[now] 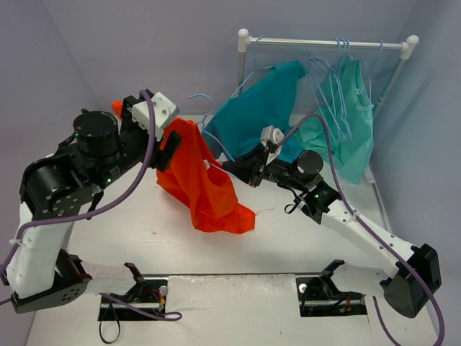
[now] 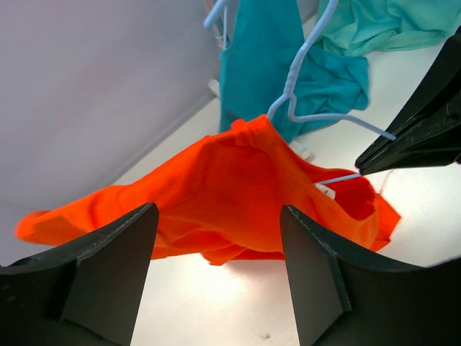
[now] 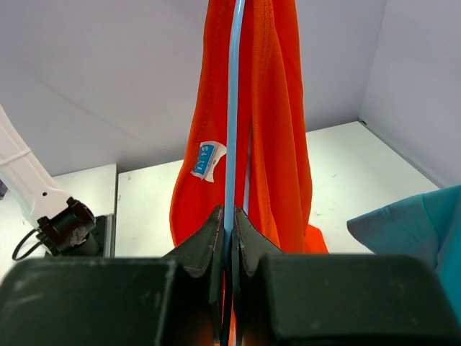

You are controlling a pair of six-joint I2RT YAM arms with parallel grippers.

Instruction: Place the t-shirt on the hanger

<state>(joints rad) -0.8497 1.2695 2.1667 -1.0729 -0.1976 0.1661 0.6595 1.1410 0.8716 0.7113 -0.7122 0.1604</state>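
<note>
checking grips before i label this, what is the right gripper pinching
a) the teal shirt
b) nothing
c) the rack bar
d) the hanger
d, the right wrist view shows the right gripper shut on the hanger, its thin blue wire running up from between the fingertips with the t-shirt draped around it.

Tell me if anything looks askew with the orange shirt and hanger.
Yes. The t-shirt hangs bunched and lopsided on the hanger, its bottom slumped on the table. The right gripper pinches the hanger wire; the left gripper is open.
</note>
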